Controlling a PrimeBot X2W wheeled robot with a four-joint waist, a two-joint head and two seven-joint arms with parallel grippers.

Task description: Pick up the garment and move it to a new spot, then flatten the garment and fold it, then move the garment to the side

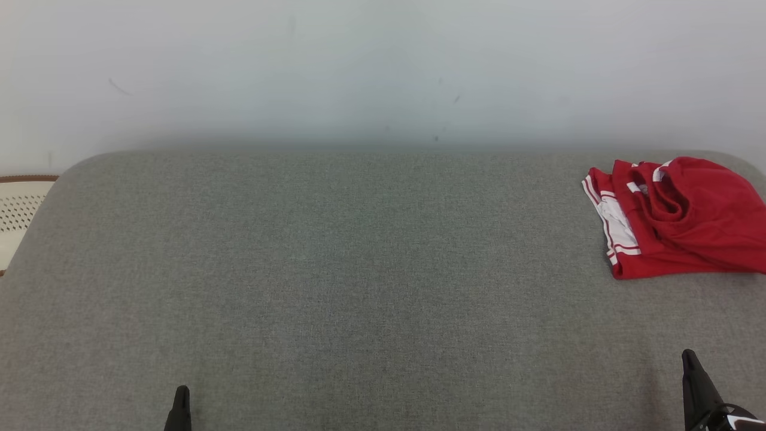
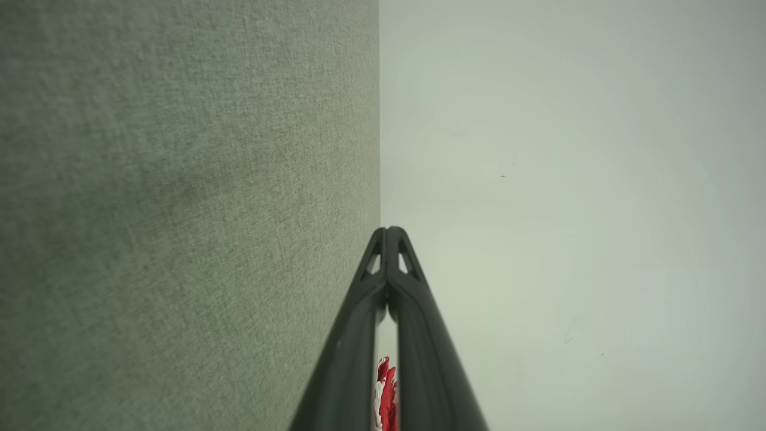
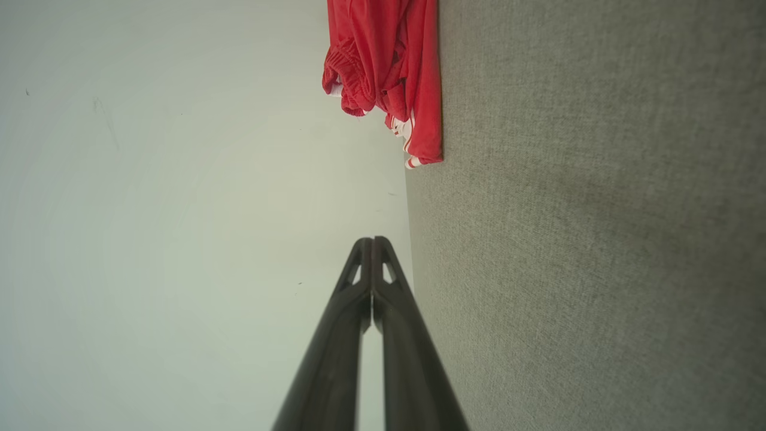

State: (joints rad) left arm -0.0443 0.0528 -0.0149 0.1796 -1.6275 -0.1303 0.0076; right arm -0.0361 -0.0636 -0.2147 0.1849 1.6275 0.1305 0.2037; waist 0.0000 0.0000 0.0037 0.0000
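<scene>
- Grey fabric covers the tabletop (image 1: 335, 269), with a pale wall (image 1: 359, 72) behind it.
- Red garment (image 1: 676, 218) with white stripes lies loosely folded at the far right edge.
- Left gripper (image 1: 181, 393) and right gripper (image 1: 689, 357) sit at the near edge, well apart from it, jaws pressed together and empty.

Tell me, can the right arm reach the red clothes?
Probably yes. The garment lies on the grey fabric straight ahead of the right end effector, with only bare fabric between them. The end effector is shut, so it would need to open first.
</scene>
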